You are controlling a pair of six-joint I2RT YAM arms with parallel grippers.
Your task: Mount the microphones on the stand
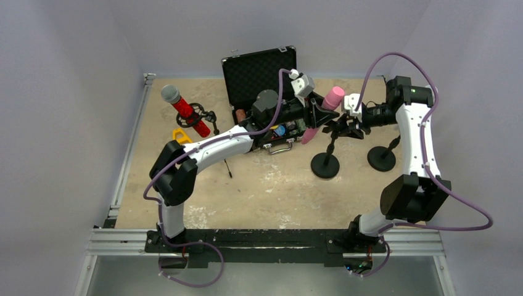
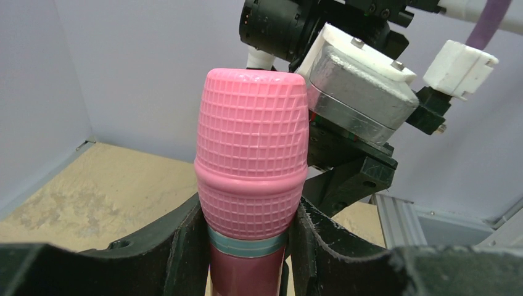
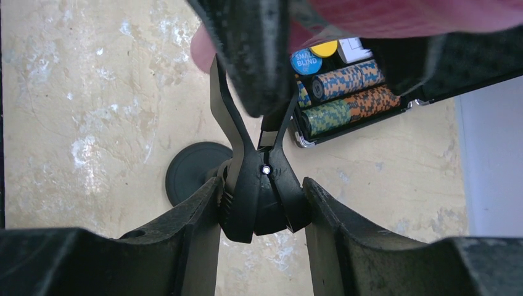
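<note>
The left claw (image 2: 249, 243) clamps the pink microphone (image 2: 253, 142) below its head, above the stand (image 1: 325, 161) — the right claw (image 3: 261, 213) squeezes the stand's clip (image 3: 256, 179), likely spreading it to receive the microphone.

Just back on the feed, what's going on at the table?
The left gripper is shut on the pink microphone just below its head, holding it tilted above the middle stand. The right gripper pinches the handles of that stand's clip. The microphone does not look seated in the clip yet. The red microphone already sits at another stand on the left.
</note>
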